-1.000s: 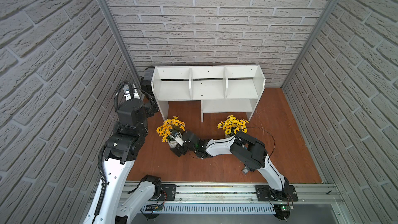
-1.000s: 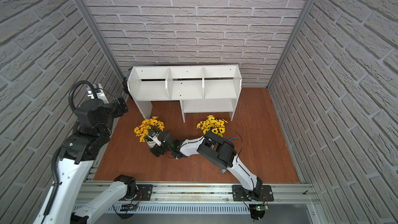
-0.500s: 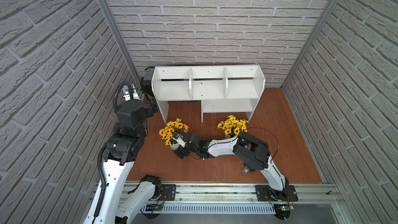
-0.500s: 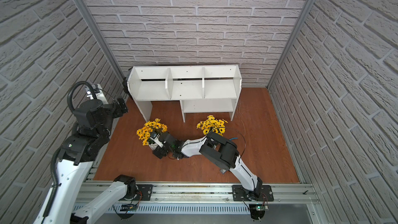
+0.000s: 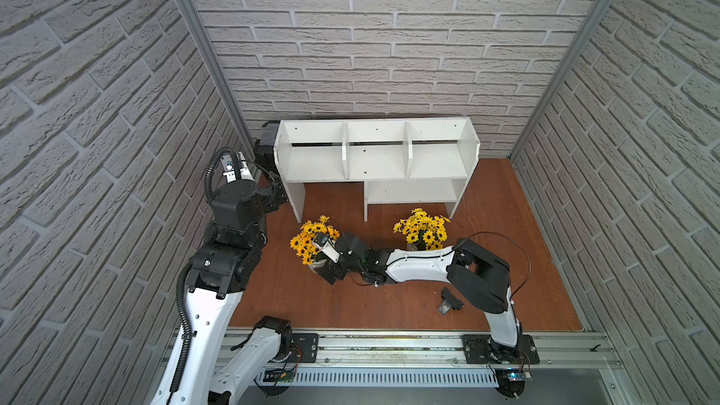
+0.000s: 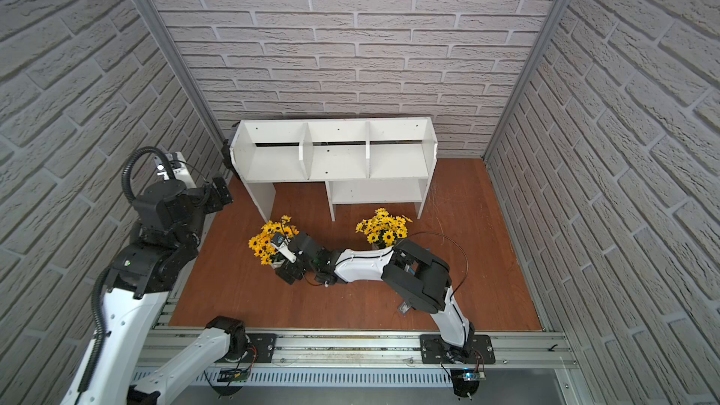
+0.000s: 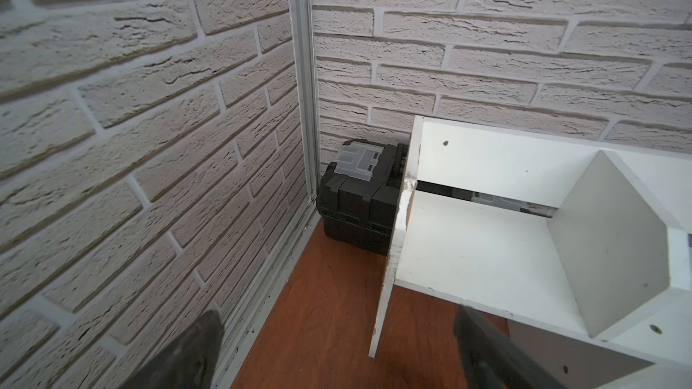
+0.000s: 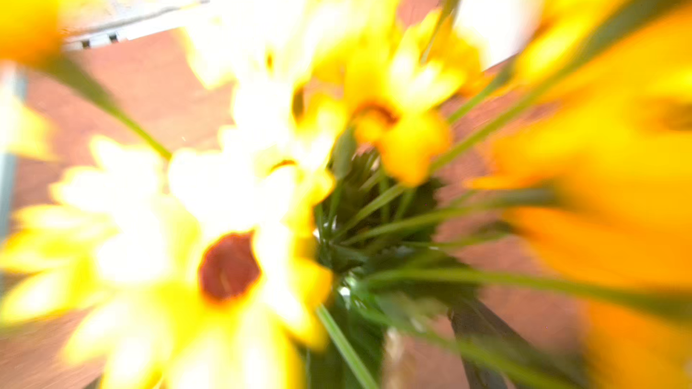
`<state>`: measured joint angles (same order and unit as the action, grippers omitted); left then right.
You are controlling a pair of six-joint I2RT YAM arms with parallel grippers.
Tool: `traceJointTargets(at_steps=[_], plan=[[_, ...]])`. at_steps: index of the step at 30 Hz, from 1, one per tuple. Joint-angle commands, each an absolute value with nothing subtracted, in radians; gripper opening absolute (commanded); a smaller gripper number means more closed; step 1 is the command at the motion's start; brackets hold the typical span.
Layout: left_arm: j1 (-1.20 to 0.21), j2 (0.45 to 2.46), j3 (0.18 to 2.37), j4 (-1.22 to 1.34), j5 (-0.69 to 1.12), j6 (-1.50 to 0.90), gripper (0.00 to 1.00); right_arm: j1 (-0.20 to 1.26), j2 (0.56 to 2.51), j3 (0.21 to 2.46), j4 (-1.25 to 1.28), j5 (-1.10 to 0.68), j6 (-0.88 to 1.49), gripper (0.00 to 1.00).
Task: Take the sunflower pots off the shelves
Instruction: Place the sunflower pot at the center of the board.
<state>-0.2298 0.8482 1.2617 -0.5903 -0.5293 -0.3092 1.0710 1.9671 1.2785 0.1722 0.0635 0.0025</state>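
On floor (image 5: 296, 305), probably: sunflower pots (image 5: 422, 229).

Yellow, dark-centred flowers (image 5: 304, 243) are glowing over a reddish-brown wood-grain floor (image 5: 389, 305); the shelf (image 5: 374, 161) is showing plain white, the walls (image 5: 389, 52) pale grey brick, the box (image 7: 355, 196) black.

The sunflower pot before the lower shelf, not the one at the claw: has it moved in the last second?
No. The sunflower pot keeps the same spot and the same gap in front of the lower shelf in both top views.
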Motion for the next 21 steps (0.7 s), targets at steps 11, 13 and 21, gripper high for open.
traceJointTargets(at_steps=[11,13,21], plan=[[-0.224,0.860,1.290,-0.566,-0.417,-0.310,0.98,1.044,1.591,1.408,-0.213,0.172,-0.084,1.00],[-0.225,0.861,1.289,-0.563,-0.395,-0.310,0.98,1.017,1.551,1.417,-0.245,0.181,-0.089,1.00],[-0.225,0.889,1.307,-0.546,-0.311,-0.288,0.98,0.892,1.418,1.441,-0.333,0.193,-0.099,1.00]])
